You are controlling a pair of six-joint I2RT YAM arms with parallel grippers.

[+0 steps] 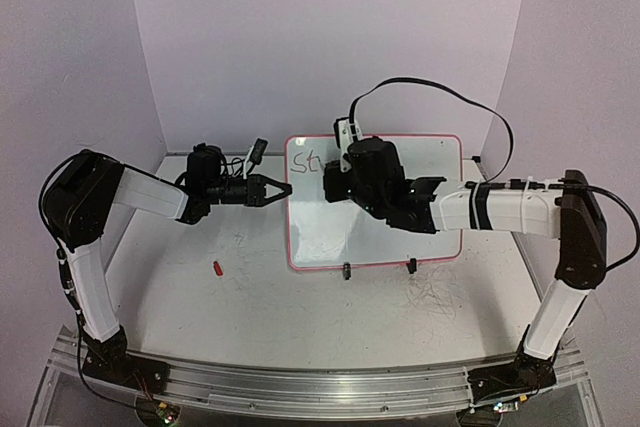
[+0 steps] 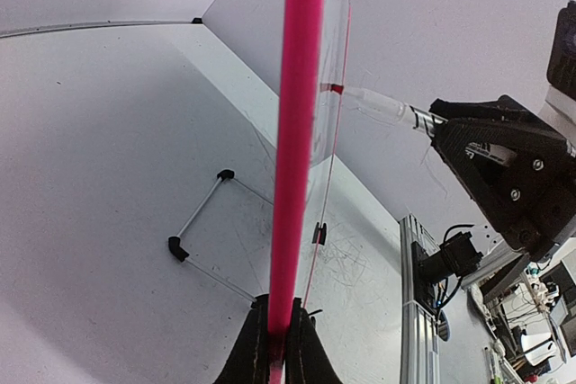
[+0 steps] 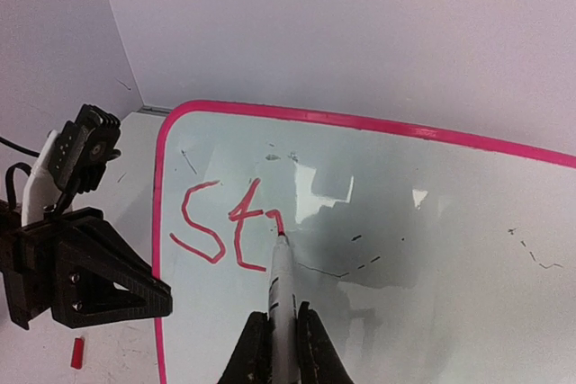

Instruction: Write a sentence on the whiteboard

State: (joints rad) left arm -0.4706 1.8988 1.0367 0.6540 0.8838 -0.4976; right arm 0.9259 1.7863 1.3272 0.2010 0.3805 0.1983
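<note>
The whiteboard [image 1: 330, 232], white with a pink rim, lies in the middle of the table. My left gripper [image 1: 285, 189] is shut on its left rim [image 2: 297, 132], the pink edge running up from between the jaws [image 2: 277, 348]. My right gripper [image 3: 283, 348] is shut on a white marker [image 3: 281, 285] over the board's upper left part. The marker's red tip touches the board [image 3: 432, 222] at the end of a fresh stroke. Of the sentence [image 3: 225, 227] I see red "St" and the start of a third letter. From above, the right gripper [image 1: 335, 179] hides part of the writing [image 1: 305, 162].
A small red cap [image 1: 217, 268] lies on the table left of the board's near corner. Two black clip feet [image 1: 346, 270] sit on the board's near rim. A black cable [image 1: 440, 87] arcs above the board. Purple walls stand behind. An aluminium rail [image 1: 320, 387] runs along the near edge.
</note>
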